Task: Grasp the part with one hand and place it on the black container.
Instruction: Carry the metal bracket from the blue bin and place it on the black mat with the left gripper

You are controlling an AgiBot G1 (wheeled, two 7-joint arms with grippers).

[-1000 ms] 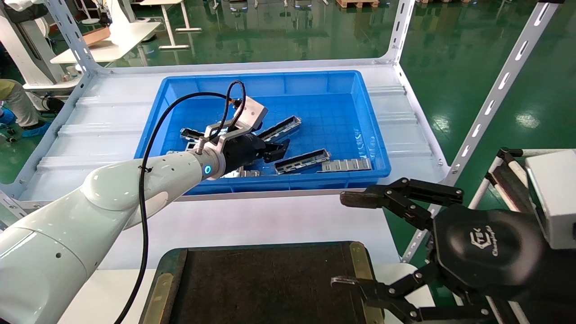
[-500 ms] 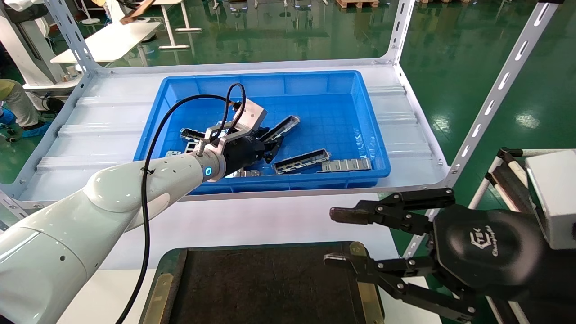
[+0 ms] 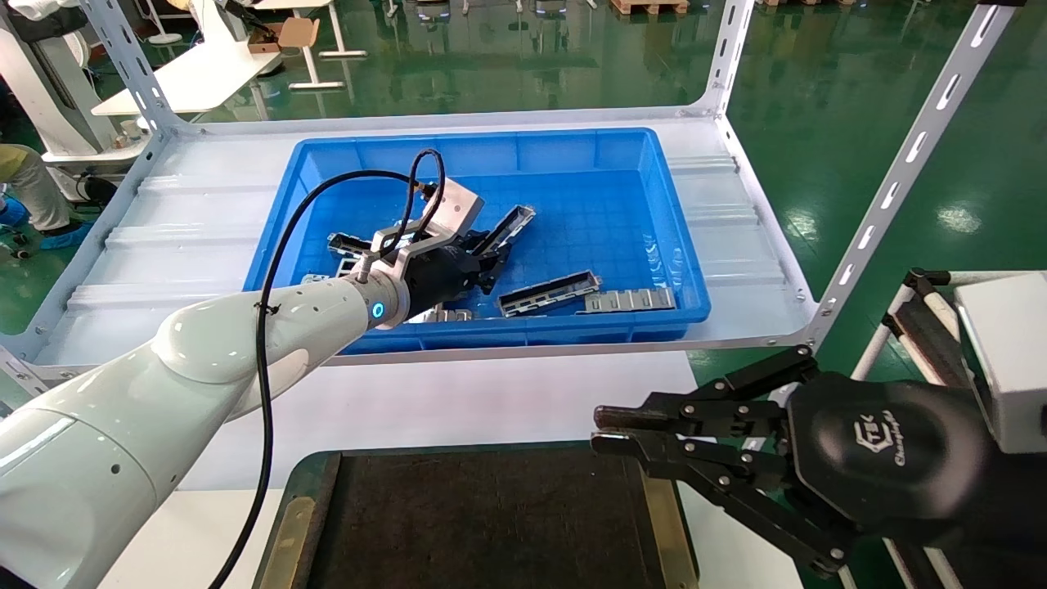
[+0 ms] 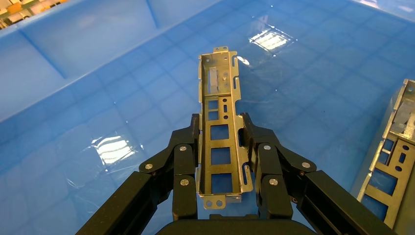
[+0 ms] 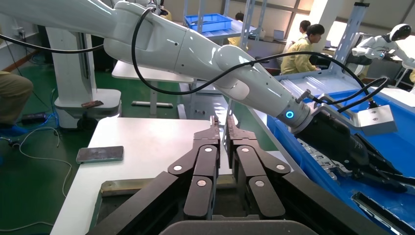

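Observation:
The part [image 3: 509, 227] is a silver-grey metal channel bar. My left gripper [image 3: 491, 260] is shut on its near half inside the blue bin. In the left wrist view the part [image 4: 219, 73] lies lengthwise between the two fingers, and the gripper [image 4: 220, 123] clamps its side walls, with its far end sticking out over the bin floor. The black container [image 3: 474, 523] lies at the near edge of the table, below the bin. My right gripper [image 3: 609, 432] hovers over the container's right edge strip, shut and empty; it also shows in the right wrist view [image 5: 220, 122].
The blue bin [image 3: 572, 147] stands on a white shelf with slotted posts at its corners. Another channel bar [image 3: 550, 293] and a flat plate with square cutouts [image 3: 630, 300] lie near the bin's front wall. More parts [image 3: 348, 245] lie behind my left wrist.
My left gripper has closed on the part, and the part's far end has shifted slightly left and up. My right gripper's fingers have closed from wide open to shut.

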